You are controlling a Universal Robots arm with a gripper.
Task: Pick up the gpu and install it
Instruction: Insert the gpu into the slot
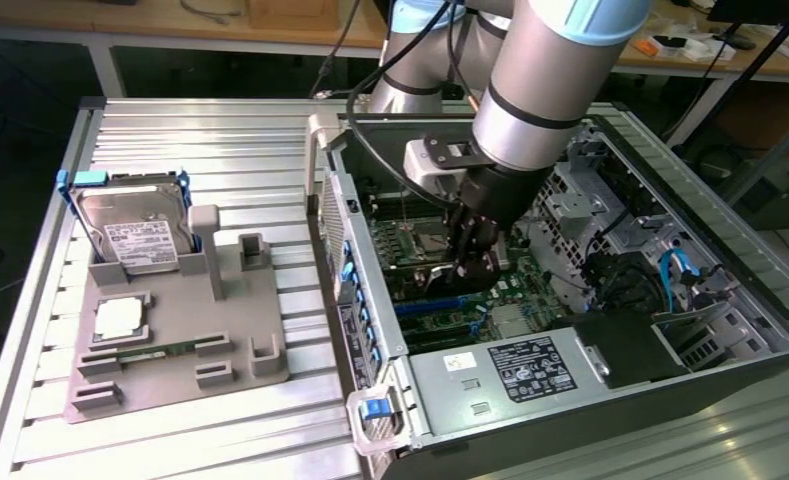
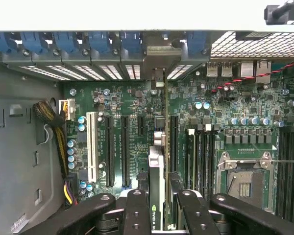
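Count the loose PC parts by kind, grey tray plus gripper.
Silver hard drive with white label: 1
Silver square chip: 1
Narrow green memory stick: 1
Green gpu card with black shroud, held in the gripper: 1
Total: 4

One arm (image 1: 541,90), one gripper (image 1: 474,255), one gpu (image 2: 156,196). One open computer case (image 1: 608,410) with one power supply (image 1: 528,365) and one motherboard (image 2: 137,103) bearing one white slot (image 2: 92,147). On the exterior view's left, one gray tray (image 1: 234,330) carries one hard drive (image 1: 134,235), one memory stick (image 1: 154,350) and one square chip (image 1: 121,318).
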